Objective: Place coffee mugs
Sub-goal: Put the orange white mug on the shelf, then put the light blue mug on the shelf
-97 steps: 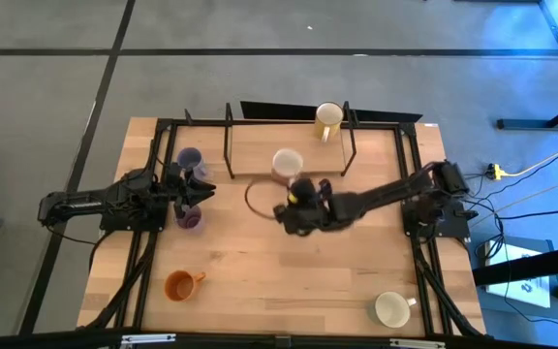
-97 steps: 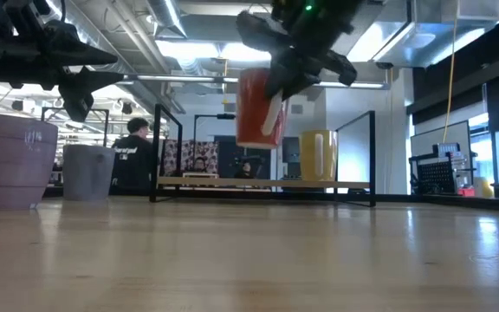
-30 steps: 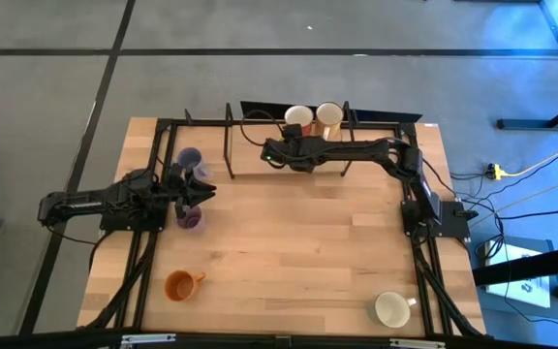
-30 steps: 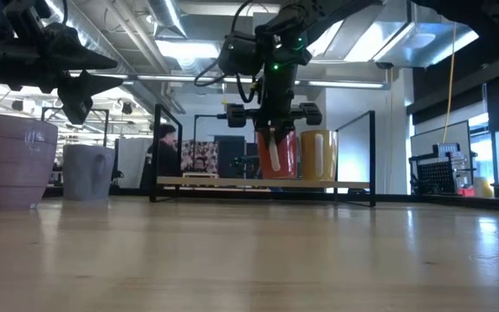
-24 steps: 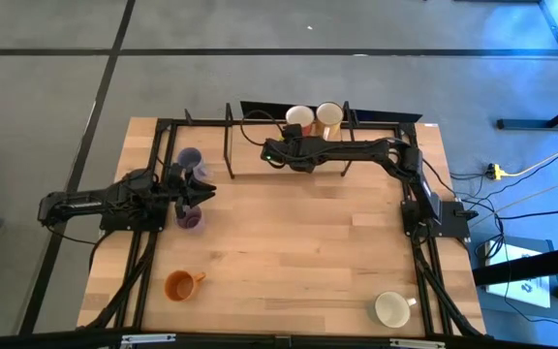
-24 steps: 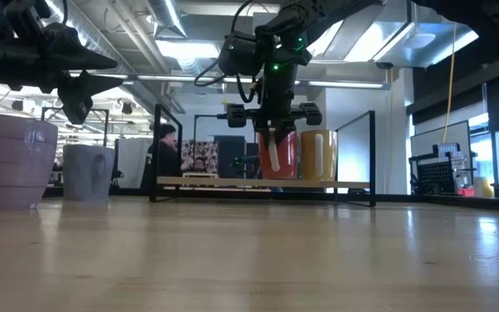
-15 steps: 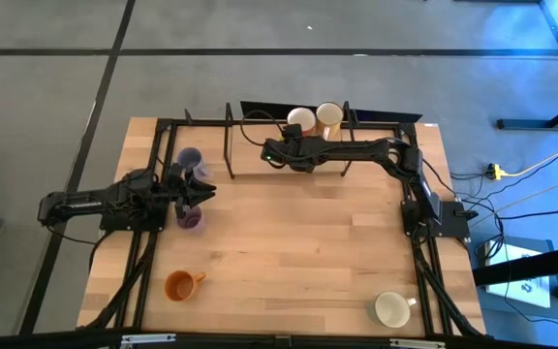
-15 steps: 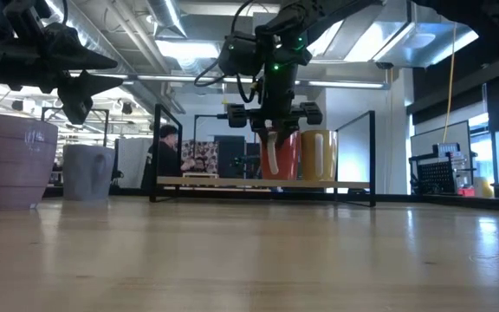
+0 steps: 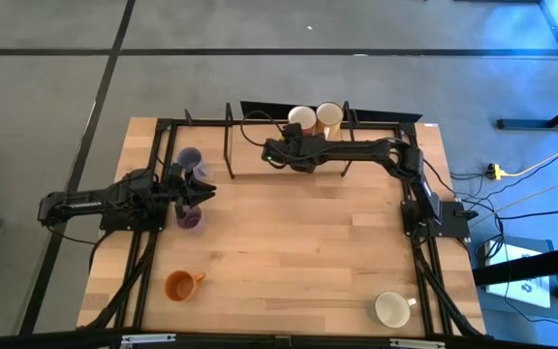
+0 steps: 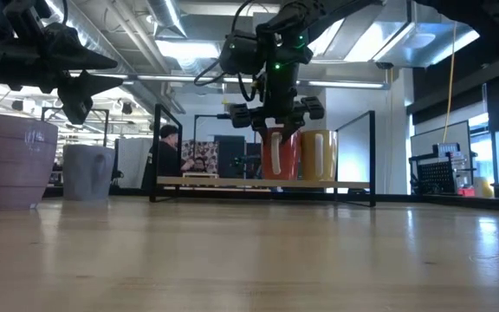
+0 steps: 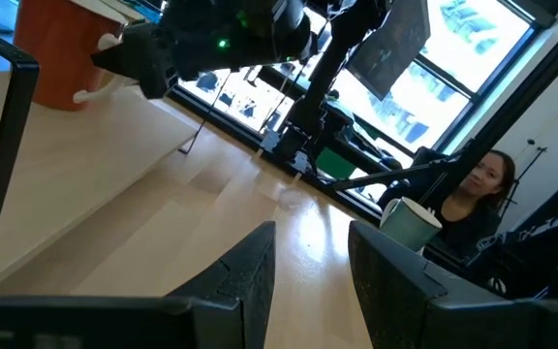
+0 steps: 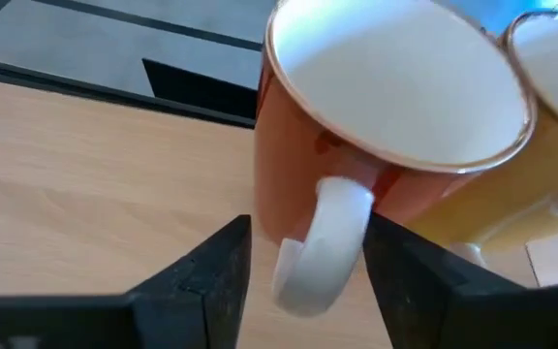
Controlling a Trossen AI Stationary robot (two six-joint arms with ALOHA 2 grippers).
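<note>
Between the right gripper's (image 12: pixel 298 254) two dark fingers sits the white handle of a reddish-orange ceramic mug with a pale interior (image 12: pixel 376 126); the jaws stand apart on either side of that handle and do not appear to press it. The mug stands on the raised wooden shelf (image 9: pixel 260 145) at the far edge of the table (image 9: pixel 289 262), inside the black wire frame (image 9: pixel 226 136), with its handle turned back toward the jaws and its mouth facing up. Touching it, or very nearly so, on the side toward the right arm's base, is a yellow-cream ceramic mug (image 9: pixel 329 116).

The relation that counts next is this: the mug lies straight ahead of the jaws, and the handle runs upright between them, so I judge a straight pull back along the arm's own line would free the fingers without tipping the mug or nudging its neighbour.

Farther out, the left gripper (image 9: pixel 197 190) waits at the table's left side, jaws apart, between two lavender-purple ceramic mugs (image 9: pixel 190 158) (image 9: pixel 191 218). An orange ceramic mug (image 9: pixel 180 285) sits near the front left, and a cream-white ceramic mug (image 9: pixel 392 309) near the front right; the right arm is the nearer to that last one.
</note>
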